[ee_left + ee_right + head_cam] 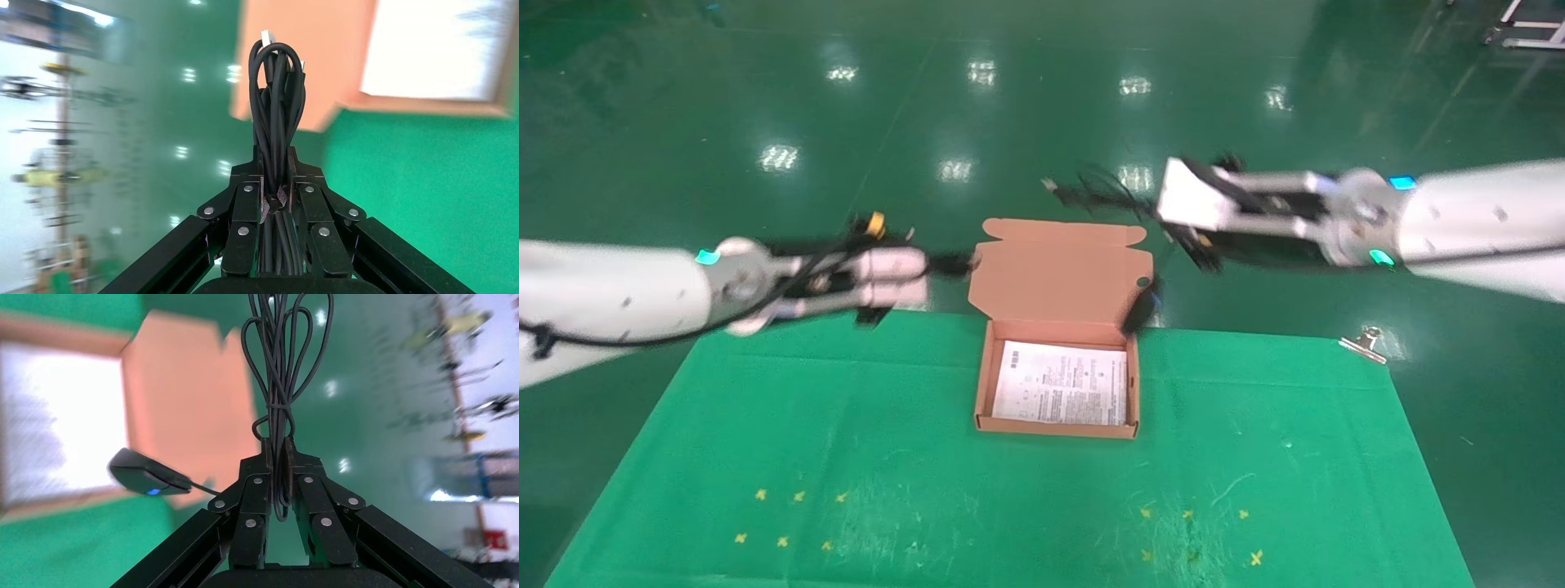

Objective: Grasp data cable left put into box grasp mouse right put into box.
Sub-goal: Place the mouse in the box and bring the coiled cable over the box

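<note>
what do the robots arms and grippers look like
Both arms are smooth white cylinders, each with a small teal light near a round silver wrist joint. The left gripper and right gripper are black, with linked metal fingers studded with silver screws. Black cable runs along the left arm.

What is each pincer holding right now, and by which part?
The left pincer grips the data cable by the bundle's tied middle. The right pincer pinches the mouse's cord bundle, so the mouse dangles free by the box.

One box [1058, 384], one mouse [147, 473], one data cable [276, 104], two pincers, one binder clip [1365, 344]
</note>
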`<state>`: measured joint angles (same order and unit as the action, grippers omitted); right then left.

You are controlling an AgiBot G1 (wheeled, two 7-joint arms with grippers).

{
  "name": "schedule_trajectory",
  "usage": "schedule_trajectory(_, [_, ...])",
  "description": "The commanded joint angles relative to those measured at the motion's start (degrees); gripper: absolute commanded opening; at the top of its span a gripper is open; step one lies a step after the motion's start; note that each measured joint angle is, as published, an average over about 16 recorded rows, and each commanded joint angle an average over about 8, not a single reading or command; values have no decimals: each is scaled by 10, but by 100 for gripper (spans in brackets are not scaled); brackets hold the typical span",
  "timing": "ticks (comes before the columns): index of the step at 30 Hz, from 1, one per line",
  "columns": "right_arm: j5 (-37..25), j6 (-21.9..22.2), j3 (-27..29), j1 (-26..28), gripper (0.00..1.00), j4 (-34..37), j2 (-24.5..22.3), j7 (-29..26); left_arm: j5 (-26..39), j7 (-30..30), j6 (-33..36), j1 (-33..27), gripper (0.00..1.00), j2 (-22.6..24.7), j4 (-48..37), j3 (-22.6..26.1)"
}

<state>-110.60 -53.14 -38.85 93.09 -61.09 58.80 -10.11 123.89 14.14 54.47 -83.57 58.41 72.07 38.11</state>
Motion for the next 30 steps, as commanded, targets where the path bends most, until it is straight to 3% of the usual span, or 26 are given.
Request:
schedule_trajectory(1, [1,15,3,19,0,18,24,6,15,8,-13,-9,0,12,11,-2])
schedule_trajectory(12, [59,60,19,82,0,144,109,146,59,34,-37,-39,0,49,-7,-7])
schedule_trajectory(23, [83,60,20,57,0,149,130,154,75,52,-14,-26,0,40,-6,-1])
schedule_trajectory(30, [86,69,13,33,0,179,155,156,125,76,4,-14,0,29,-13,8])
